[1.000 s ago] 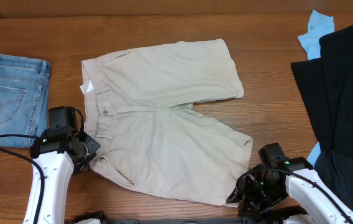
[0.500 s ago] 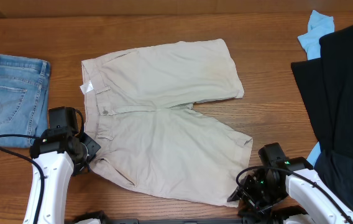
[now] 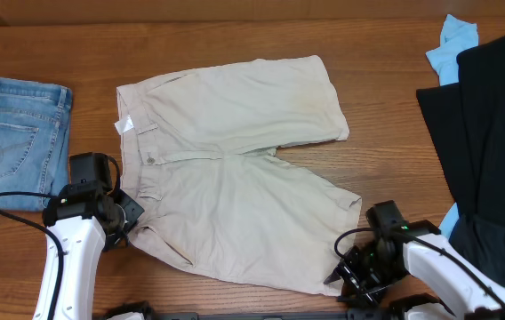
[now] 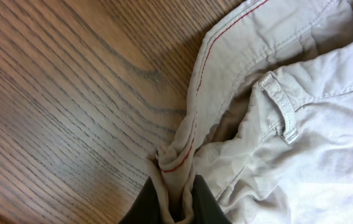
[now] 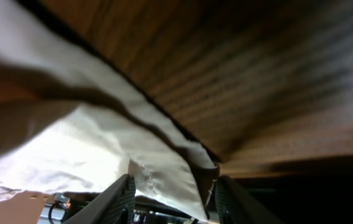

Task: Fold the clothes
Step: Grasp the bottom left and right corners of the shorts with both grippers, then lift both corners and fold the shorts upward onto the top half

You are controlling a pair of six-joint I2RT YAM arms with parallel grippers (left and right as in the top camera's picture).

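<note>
Barely started: pinching shorts [image 3: 235, 169] at 8 o'clock with left gripper [image 4: 175, 202], straddling 5 o'clock hem [image 5: 164, 171] with right gripper [image 5: 173, 199] jaws apart, zero folds yet.

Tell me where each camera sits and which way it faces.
Overhead: above the table, facing down on the shorts; left gripper and right gripper show.
Left wrist: on the left gripper, facing down at the pinched waistband corner; fingers show.
Right wrist: on the right gripper, low, facing the shorts' hem; fingers show.
Shared: all see the shorts.
</note>
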